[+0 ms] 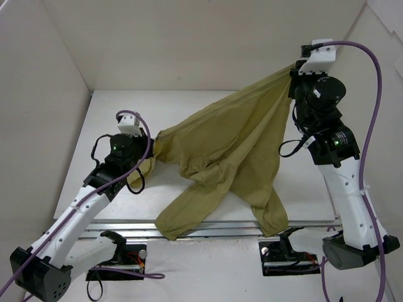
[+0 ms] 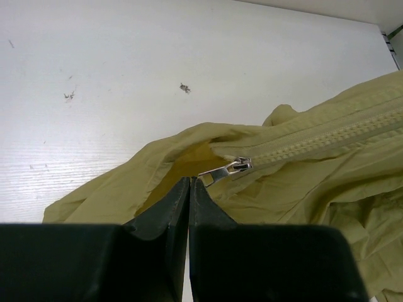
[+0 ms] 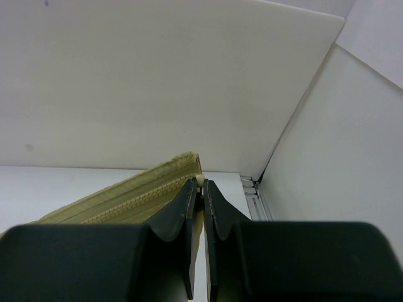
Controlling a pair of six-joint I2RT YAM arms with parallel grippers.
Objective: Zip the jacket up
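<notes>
The jacket [image 1: 233, 145] hangs taut between two claws clamped on it: left gripper [image 2: 190, 182] low at the zipper slider [image 2: 234, 167], right gripper [image 3: 201, 182] raised near the right wall [image 3: 352, 145]. Its sleeves [image 1: 182, 220] reach the near edge of the table [image 1: 126, 113].

A thin olive-khaki fabric jacket [image 1: 233, 145] hangs stretched taut, low at the left and raised high at the right. Two sleeves [image 1: 189, 214] droop over the near edge of the white worktop [image 1: 157, 107]. Its zipper teeth [image 2: 327, 135] are meshed beyond the silver slider [image 2: 234, 167].
</notes>
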